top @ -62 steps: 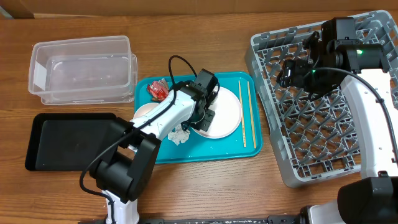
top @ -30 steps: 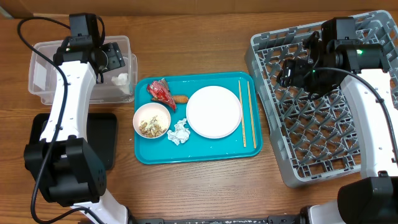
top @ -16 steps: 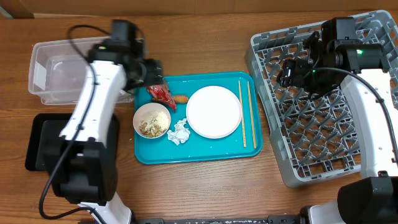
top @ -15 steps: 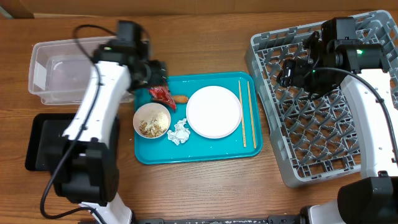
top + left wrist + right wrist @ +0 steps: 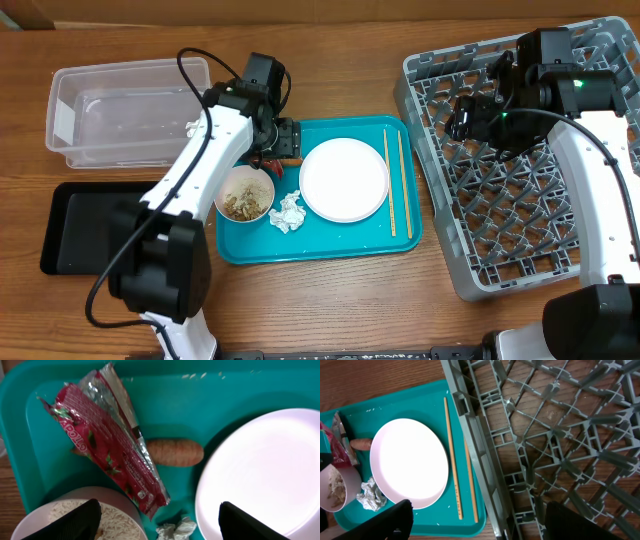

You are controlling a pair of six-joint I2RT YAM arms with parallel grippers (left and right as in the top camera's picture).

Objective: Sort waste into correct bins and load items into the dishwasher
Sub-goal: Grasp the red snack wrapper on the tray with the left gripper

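My left gripper [image 5: 283, 143] hangs open above the back left of the teal tray. In the left wrist view its fingertips [image 5: 75, 521] straddle the lower end of the red wrapper [image 5: 107, 435], without touching it. The orange carrot piece [image 5: 172, 452] lies beside the wrapper. A small white bowl [image 5: 245, 193] holds beige scraps, with a crumpled tissue [image 5: 289, 212] next to it. The white plate [image 5: 344, 180] and chopsticks [image 5: 394, 180] lie on the tray. My right gripper [image 5: 470, 115] is open and empty over the grey dish rack [image 5: 520, 200].
The clear tub [image 5: 130, 110] at the back left holds one white tissue [image 5: 193, 127]. The black tray [image 5: 95, 225] lies in front of it. The teal tray [image 5: 330, 245] sits mid-table, its right edge close to the rack's left wall [image 5: 480, 460].
My left arm swung right from the clear tub, where a tissue now lies, to above the red wrapper on the teal tray. The right arm has not moved.
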